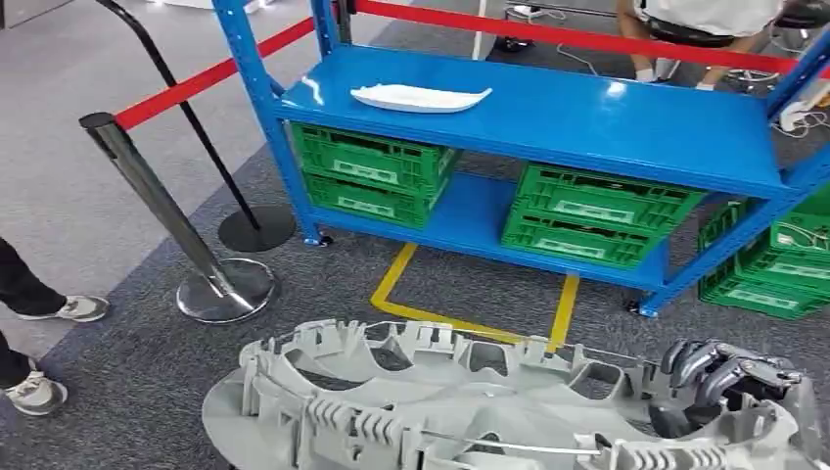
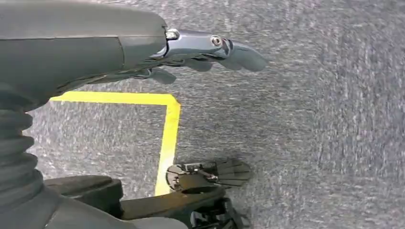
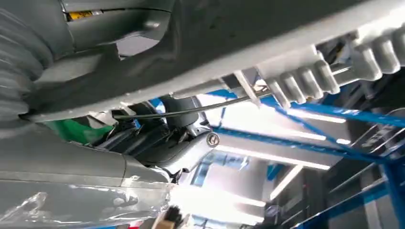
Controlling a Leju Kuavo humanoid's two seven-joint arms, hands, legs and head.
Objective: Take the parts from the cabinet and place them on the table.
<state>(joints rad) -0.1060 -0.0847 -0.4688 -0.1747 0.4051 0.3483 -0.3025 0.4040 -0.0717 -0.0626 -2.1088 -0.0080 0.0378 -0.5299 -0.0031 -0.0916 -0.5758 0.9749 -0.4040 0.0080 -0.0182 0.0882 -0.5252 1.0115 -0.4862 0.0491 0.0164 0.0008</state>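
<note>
Ahead, blue cabinet (image 1: 548, 108) holds green crates (image 1: 372, 166).

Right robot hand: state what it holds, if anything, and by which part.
The right robot hand grips the large grey ribbed plastic part at its right end, fingers curled over the upper edge. The left robot hand holds nothing.

Part (image 1: 421, 97) on cabinet (image 1: 626, 122) shelf
</note>
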